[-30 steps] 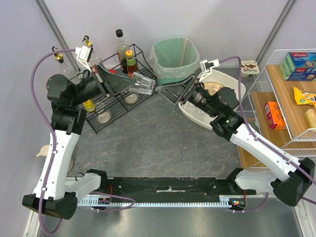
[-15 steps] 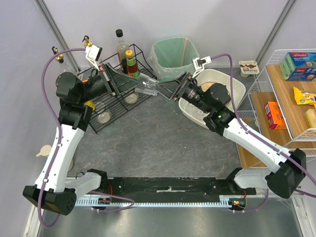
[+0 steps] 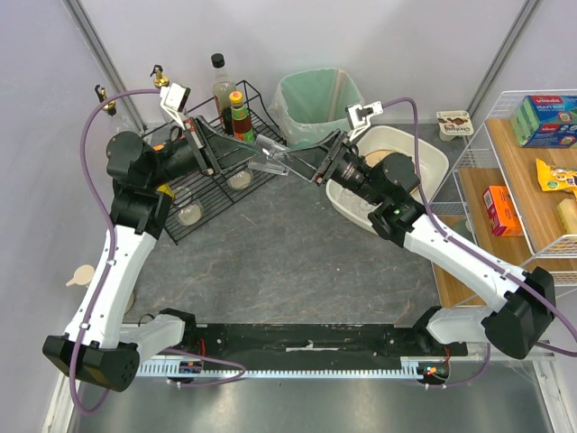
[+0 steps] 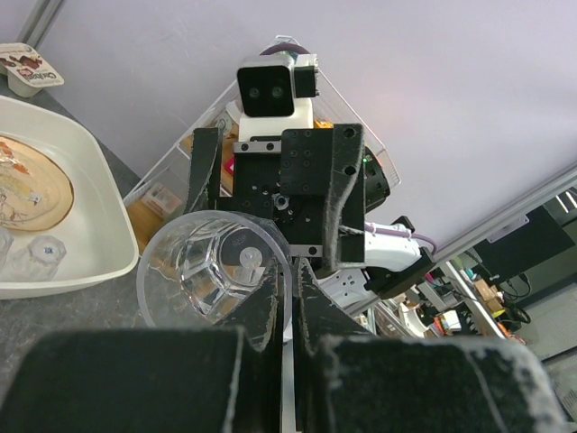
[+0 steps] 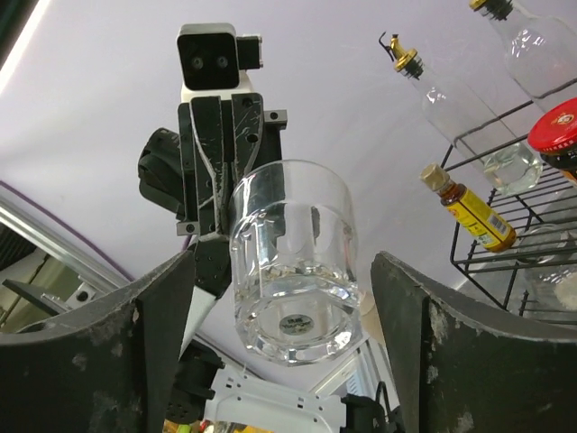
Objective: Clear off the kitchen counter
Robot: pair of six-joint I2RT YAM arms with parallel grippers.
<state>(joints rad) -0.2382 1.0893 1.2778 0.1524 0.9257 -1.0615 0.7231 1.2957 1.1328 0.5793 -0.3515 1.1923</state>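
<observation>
A clear glass tumbler (image 3: 270,155) is held in the air above the dark grey kitchen counter (image 3: 288,262), in front of the wire rack. My left gripper (image 3: 255,149) is shut on its rim; in the left wrist view the jaws (image 4: 290,280) pinch the rim wall of the tumbler (image 4: 212,271). My right gripper (image 3: 306,170) is open and faces the tumbler's base. In the right wrist view the tumbler (image 5: 293,262) shows between the spread fingers (image 5: 162,343), not touched by them.
A black wire rack (image 3: 212,171) with bottles and glasses stands at the back left. A green-lined bin (image 3: 317,108) is at the back. A white tub (image 3: 424,149) with a plate is behind the right arm. A wire shelf (image 3: 523,171) with boxes stands at the right.
The left arm barely moved the tumbler. The right gripper moved left to meet its base. Little motion in the last half second.
</observation>
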